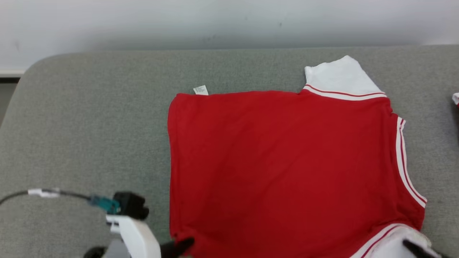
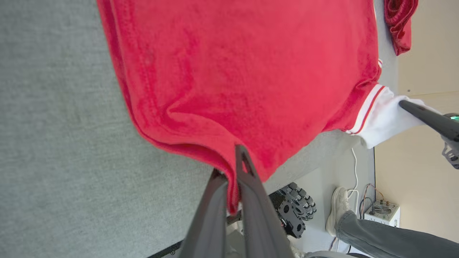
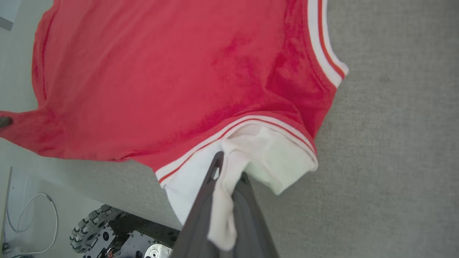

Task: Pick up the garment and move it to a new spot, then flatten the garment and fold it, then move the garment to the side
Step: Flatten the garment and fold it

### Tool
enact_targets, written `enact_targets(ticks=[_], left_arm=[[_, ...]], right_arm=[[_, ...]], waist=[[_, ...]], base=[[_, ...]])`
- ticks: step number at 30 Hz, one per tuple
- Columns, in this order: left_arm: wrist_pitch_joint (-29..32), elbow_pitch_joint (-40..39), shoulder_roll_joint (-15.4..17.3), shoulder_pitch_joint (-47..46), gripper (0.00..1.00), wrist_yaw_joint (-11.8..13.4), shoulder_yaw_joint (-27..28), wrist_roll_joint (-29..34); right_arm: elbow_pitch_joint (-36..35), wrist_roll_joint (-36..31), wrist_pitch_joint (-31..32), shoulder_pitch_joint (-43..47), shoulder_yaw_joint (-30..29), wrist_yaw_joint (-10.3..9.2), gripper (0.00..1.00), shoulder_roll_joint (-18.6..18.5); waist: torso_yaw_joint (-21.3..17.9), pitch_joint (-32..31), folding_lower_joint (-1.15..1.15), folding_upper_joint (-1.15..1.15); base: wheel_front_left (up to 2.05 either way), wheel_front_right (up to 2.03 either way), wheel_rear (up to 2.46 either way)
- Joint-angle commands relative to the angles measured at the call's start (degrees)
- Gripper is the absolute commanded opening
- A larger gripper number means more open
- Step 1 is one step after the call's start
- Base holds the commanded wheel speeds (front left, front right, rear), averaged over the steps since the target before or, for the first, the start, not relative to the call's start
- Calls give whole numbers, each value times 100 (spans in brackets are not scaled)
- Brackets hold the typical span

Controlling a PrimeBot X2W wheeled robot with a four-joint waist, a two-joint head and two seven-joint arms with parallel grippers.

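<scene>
The garment is a red shirt with white striped sleeves, spread nearly flat on the grey cushioned surface. My left gripper is shut on the red hem corner at the near left; in the left wrist view the cloth is pinched between its fingers and lifted into a small peak. My right gripper is shut on the near white sleeve, with white cloth bunched between the fingers. The far white sleeve lies flat. A small white label sticks out at the far left corner.
Another red cloth lies at the surface's right end. A wall runs behind the surface. Below the near edge are my wheeled base, a person's shoe and leg, a white cable and a small fan box.
</scene>
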Motion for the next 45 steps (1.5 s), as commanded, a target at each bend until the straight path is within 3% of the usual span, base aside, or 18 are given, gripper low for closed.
enact_targets(ticks=[1,8,15,16,17,18,24,27,30,37,45], left_arm=[[294,-38,15,-380,0,73,120,-194],[871,232,-126,-1382,0,356,478,-545],[977,658,-268,-1860,0,501,490,-449],[948,740,-317,-1911,9,514,467,-407],[918,809,-353,-1958,33,517,438,-340],[872,884,-394,-1985,100,520,427,-302],[129,897,-490,-1748,100,446,676,-86],[-435,676,-181,-1477,100,454,708,464],[-776,456,-124,-1039,100,530,595,728],[-977,676,-451,-567,100,442,97,895],[-1012,1525,-609,-971,100,182,-132,1110]], right_arm=[[-93,21,356,-425,-78,2,0,-84],[67,-312,1263,-1976,110,2,0,-318],[585,-792,1161,-2947,340,2,2,-436],[665,-858,1059,-3064,383,2,35,-414],[740,-971,925,-3183,433,2,99,-420],[838,-1052,822,-3238,473,2,100,-417],[946,-1095,138,-2947,606,2,100,-413],[819,-1161,-130,-2519,575,2,100,-598],[779,-1188,-293,-2037,401,2,100,-767],[1149,-1399,-617,-1432,342,1,100,-1038],[1706,-1424,-784,-1831,615,1,100,-1087]], waist=[[66,176,1,0],[52,571,1,0],[107,817,1,0],[115,838,1,0],[122,857,1,0],[128,867,1,0],[120,613,1,0],[93,408,1,0],[91,338,1,0],[175,532,1,0],[168,797,1,0]], base=[[0,0,0],[0,0,0],[0,0,0],[0,0,0],[0,0,0],[0,0,0],[0,0,0],[0,0,0],[0,0,0],[0,0,0],[0,0,0]])
